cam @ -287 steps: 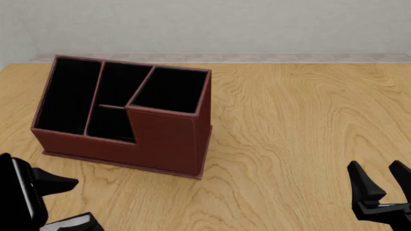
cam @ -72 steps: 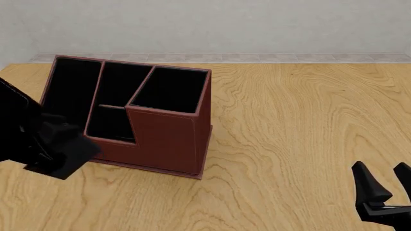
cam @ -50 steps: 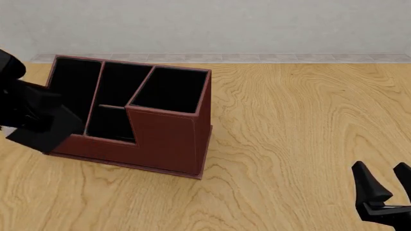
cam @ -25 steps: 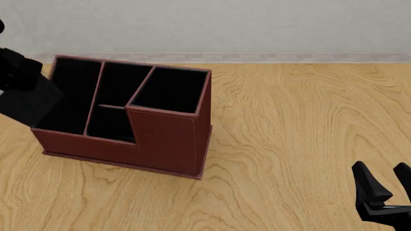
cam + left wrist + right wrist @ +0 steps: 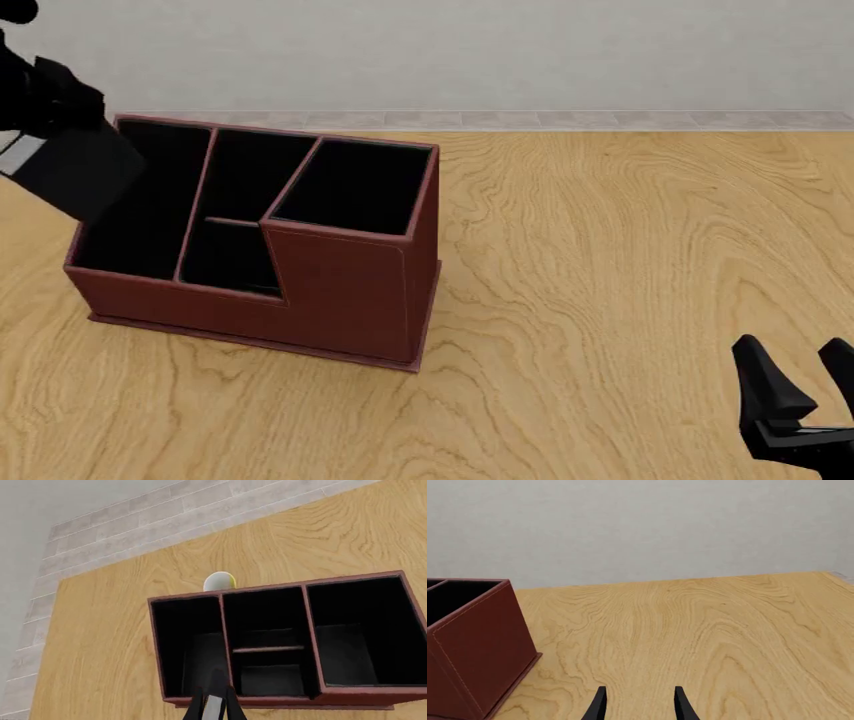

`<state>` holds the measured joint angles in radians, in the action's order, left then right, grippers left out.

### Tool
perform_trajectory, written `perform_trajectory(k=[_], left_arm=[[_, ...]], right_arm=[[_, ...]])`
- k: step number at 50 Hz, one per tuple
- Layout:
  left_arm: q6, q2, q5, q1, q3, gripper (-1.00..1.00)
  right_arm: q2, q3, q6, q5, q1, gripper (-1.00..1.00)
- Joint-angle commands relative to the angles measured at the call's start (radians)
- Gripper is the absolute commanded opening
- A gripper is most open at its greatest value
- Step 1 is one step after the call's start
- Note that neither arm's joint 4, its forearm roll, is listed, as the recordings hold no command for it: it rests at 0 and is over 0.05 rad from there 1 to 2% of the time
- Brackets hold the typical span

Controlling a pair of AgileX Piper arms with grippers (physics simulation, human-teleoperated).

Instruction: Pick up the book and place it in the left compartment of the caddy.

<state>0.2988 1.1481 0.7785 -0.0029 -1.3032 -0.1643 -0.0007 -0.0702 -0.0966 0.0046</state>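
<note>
Left gripper [image 5: 40, 105] is clamped on the book [image 5: 78, 170], which hangs tilted in the air at the far-left of the front view, its lower corner just over the left wall of the caddy [image 5: 340, 290]. Over the last second and a half it has carried the book up and toward the far side: a moment ago the book hung low in front of the caddy's near-left corner, then beside its left wall, and now it sits higher, above the rim and partly over the left compartment [image 5: 140, 200]. In the left wrist view the white page edge of the book [image 5: 213, 707] shows between the dark fingers, and it lines up roughly with the left compartment [image 5: 190, 652] below, near that slot's dividing wall; a small pale rounded object [image 5: 219, 581] lies on the table [image 5: 641, 250] just beyond the caddy's far wall. This means the lift is done and the carry is nearly finished; what seems left is to straighten the book so its thin edge runs along the narrow slot, then lower and let go. The tilt looks like the main risk, since a corner could catch the rim. Right gripper [image 5: 798, 385] rests at the near-right with its fingers apart, holding nothing, unmoved throughout.
</note>
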Motion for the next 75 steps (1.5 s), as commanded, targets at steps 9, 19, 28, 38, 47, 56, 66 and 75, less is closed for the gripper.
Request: perform_trajectory(k=[9, 19, 28, 38, 47, 56, 66, 75], left_arm=[[-0.054, 0.130, -0.080, 0.014, -0.059, -1.00], [-0.053, 0.186, -0.128, 0.070, -0.072, -1.00], [-0.037, 0.226, -0.169, 0.107, -0.067, -1.00], [-0.040, 0.287, -0.202, 0.126, -0.083, -1.00], [-0.051, 0.316, -0.210, 0.128, -0.089, -1.00], [-0.046, 0.339, -0.217, 0.137, -0.101, -1.00], [-0.040, 0.371, -0.221, 0.145, -0.105, -1.00], [-0.045, 0.383, -0.251, 0.140, -0.074, -1.00]], right_arm=[[0.003, 0.000, 0.000, 0.000, -0.003, 1.00], [-0.002, 0.000, -0.002, -0.003, -0.003, 1.00], [0.004, 0.000, -0.002, 0.003, -0.003, 1.00], [0.026, 0.000, -0.002, 0.019, -0.008, 1.00], [0.019, 0.000, 0.001, 0.013, -0.009, 1.00], [0.012, 0.000, -0.001, 0.007, -0.008, 1.00], [0.017, 0.000, 0.000, 0.010, -0.010, 1.00], [0.025, 0.000, 0.003, 0.016, -0.012, 1.00]])
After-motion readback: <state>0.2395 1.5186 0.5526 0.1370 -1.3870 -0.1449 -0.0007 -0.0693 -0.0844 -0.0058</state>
